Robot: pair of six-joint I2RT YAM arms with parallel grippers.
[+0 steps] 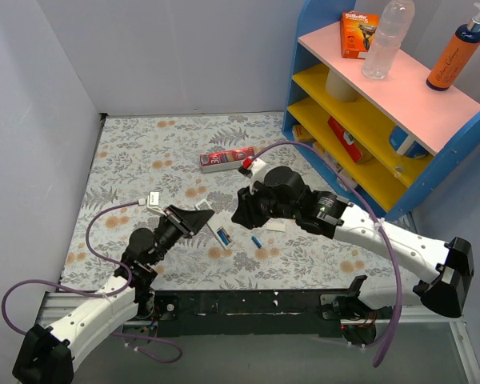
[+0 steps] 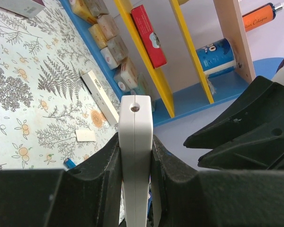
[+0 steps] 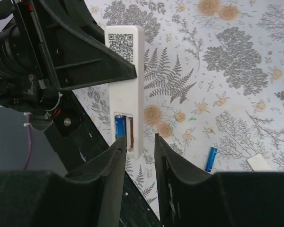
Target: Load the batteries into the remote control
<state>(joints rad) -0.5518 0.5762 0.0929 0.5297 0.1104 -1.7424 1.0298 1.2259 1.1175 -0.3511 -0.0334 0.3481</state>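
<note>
My left gripper (image 1: 190,218) is shut on the white remote control (image 1: 222,234) and holds it above the table. In the left wrist view the remote (image 2: 136,113) stands on edge between my fingers. In the right wrist view the remote (image 3: 125,80) shows its back with a QR code. Its battery bay is open with one blue battery (image 3: 119,127) in it. My right gripper (image 3: 139,139) is open and empty, its tips at the remote's bay end. It also shows in the top view (image 1: 238,212). A second blue battery (image 3: 210,159) (image 1: 257,240) lies on the table.
A small white flat piece (image 1: 276,226) lies near the loose battery. A red carton (image 1: 228,159) lies further back. A blue, yellow and pink shelf unit (image 1: 384,104) with boxes and bottles stands at the right. A slim white box (image 2: 99,94) lies at its foot.
</note>
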